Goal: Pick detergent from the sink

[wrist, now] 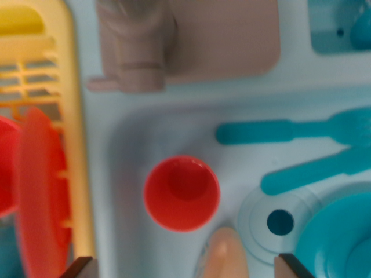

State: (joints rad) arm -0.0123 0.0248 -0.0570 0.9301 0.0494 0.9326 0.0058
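A pale peach, rounded bottle-like shape, which looks like the detergent, pokes up at the bottom edge of the wrist view, inside the light blue sink; its lower part is cut off by the frame. My gripper is open. Only its two dark fingertips show, one in each bottom corner area. The peach shape lies between them, closer to the fingertip on the wrist view's right. The picture is blurred.
A red cup stands open-side up in the sink's middle, just left of the peach shape. Two teal utensils, a drain hole and a teal plate lie right. A beige faucet is above; a yellow rack with red plates is left.
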